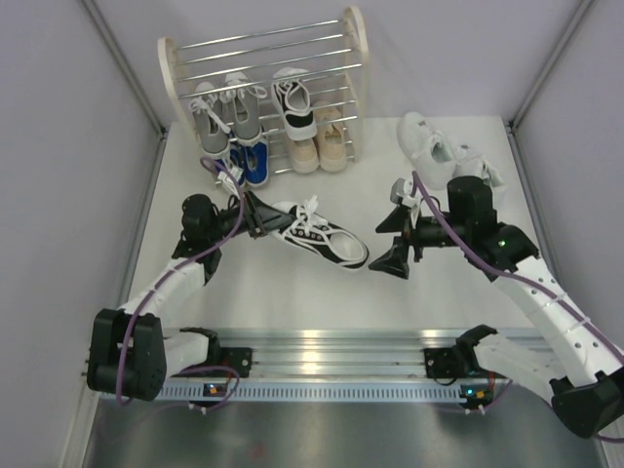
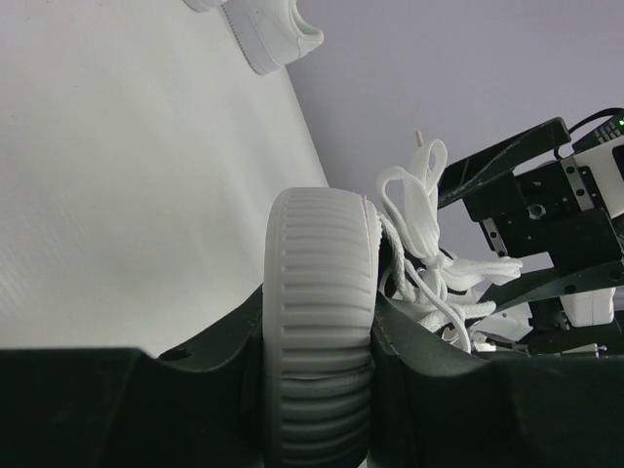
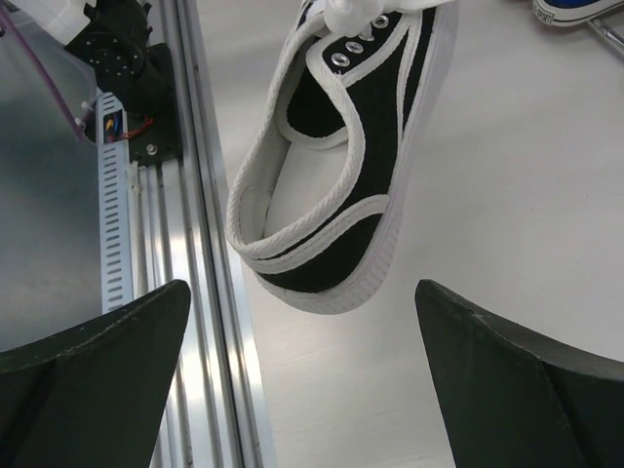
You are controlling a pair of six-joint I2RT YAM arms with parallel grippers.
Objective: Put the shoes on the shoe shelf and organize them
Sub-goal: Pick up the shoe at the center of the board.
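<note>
Ten shoes can be counted in the top view. One black-and-white shoe [image 1: 322,239] is over the middle of the table [image 1: 292,312], between the two arms, with its toe to the left and its heel to the right. The left gripper [image 1: 271,222] is closed on this shoe. The left wrist view shows the ribbed white toe cap pressed between the two dark fingers [image 2: 195,390], with the white laces behind it. The sole does not touch the table. The right gripper [image 1: 388,242] has its jaws wide apart and holds nothing. It points to the left, near the heel of the same shoe but apart from it, and the right wrist view shows the open heel between its two spread fingers. The shoe shelf [image 1: 353,49] stands at the far side of the table, a little to the left, and seven shoes are on it. On the higher level there are two grey shoes [image 1: 224,117] at the left and a second black-and-white shoe [image 1: 294,105] at the right. On the lower level there are two beige shoes [image 1: 318,146] at the right and two blue shoes [image 1: 255,166] at the left, partly hidden. Two white shoes [image 1: 444,146] lie on the table at the far right, beside the shelf and touching each other.
</note>
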